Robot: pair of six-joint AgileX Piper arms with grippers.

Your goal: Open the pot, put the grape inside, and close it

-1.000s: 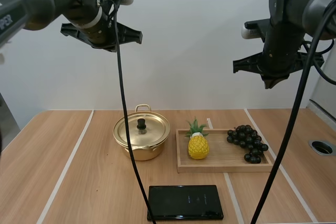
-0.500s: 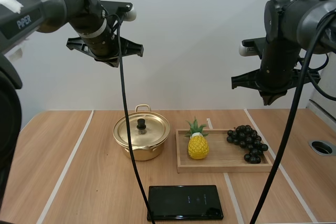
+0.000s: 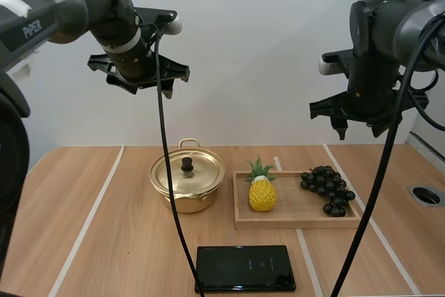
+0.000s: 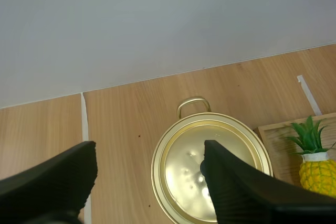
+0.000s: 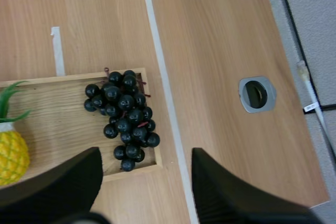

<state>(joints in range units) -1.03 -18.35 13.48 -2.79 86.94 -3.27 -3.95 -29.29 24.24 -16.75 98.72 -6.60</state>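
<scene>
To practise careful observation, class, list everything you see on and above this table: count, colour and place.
pot with lid: one, gold with a black knob, left of the tray
tray: one, light wood, right of the pot
pineapple: one, yellow with green top, at the tray's left end
grapes: one bunch, dark, at the tray's right end
flat device: one, black, at the table's near edge
ring hole: one, grey, at the table's right side
table: one, light wood with white lines
left hand: one, black, open, above the pot
right hand: one, black, open, above the grapes
</scene>
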